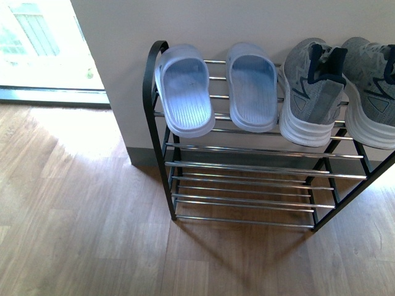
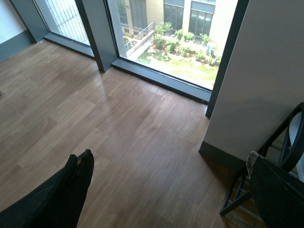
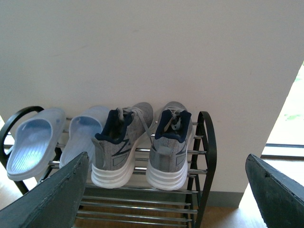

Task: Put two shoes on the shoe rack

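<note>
Two grey knit sneakers (image 1: pixel 311 92) (image 1: pixel 373 92) with white soles rest heel-out on the top tier of the shoe rack (image 1: pixel 247 165), at its right end. In the right wrist view they are the left sneaker (image 3: pixel 121 147) and the right sneaker (image 3: pixel 170 145), side by side on the rack (image 3: pixel 209 142). My right gripper (image 3: pixel 166 190) hangs open in front of them, apart from both, holding nothing. My left gripper (image 2: pixel 173 190) is open over bare floor beside the rack's end frame (image 2: pixel 285 137). Neither gripper shows in the front view.
Two pale blue slide sandals (image 1: pixel 185 92) (image 1: pixel 252 86) lie on the top tier's left half. The lower chrome bars (image 1: pixel 244 203) hold nothing. A white wall (image 1: pixel 247 24) stands behind the rack, wooden floor (image 1: pixel 80 222) lies in front, and a floor-level window (image 2: pixel 166 42) is to the left.
</note>
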Tool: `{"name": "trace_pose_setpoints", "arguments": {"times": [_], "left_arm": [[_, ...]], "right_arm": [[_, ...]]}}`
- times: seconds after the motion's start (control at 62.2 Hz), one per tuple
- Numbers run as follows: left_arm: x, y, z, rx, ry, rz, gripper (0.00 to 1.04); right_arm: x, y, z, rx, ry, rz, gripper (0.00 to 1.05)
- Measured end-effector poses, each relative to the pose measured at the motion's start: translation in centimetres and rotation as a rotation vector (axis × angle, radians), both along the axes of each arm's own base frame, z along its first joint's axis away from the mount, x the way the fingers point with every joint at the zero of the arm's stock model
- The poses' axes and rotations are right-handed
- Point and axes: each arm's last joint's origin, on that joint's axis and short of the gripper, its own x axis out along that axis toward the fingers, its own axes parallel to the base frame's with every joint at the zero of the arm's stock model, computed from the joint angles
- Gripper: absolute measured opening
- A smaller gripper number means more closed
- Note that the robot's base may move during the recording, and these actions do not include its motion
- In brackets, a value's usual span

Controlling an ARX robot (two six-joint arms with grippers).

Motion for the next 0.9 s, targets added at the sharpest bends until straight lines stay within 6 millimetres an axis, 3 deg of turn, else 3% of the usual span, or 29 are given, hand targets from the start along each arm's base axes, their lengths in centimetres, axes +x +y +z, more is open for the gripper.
{"name": "trace_pose_setpoints", "arguments": {"times": [0.048, 0.113, 0.161, 0.466, 0.9], "left_arm": [[0.1, 0.1, -0.3, -0.036, -0.031, -0.065, 0.92], [-0.3, 1.0, -1.8, -0.064, -0.229, -0.341, 0.74], [-0.8, 1.6, -2.2, -0.024, -0.319, -0.412, 0.63], [-2.6, 4.4, -5.6, 0.079, -0.334, -0.434, 0.01], [-4.0, 6.3, -7.7, 0.088, -0.333, -0.433, 0.01]], "right_arm": [[0.0, 0.0, 0.0, 0.0, 0.0, 0.002, 0.96], [0.0, 0.0, 0.0, 0.0, 0.0, 0.0, 0.96], [0.0, 0.0, 0.0, 0.0, 0.0, 0.0, 0.96], [0.0, 0.0, 0.0, 0.0, 0.0, 0.002, 0.96], [0.0, 0.0, 0.0, 0.0, 0.0, 0.002, 0.96]]}}
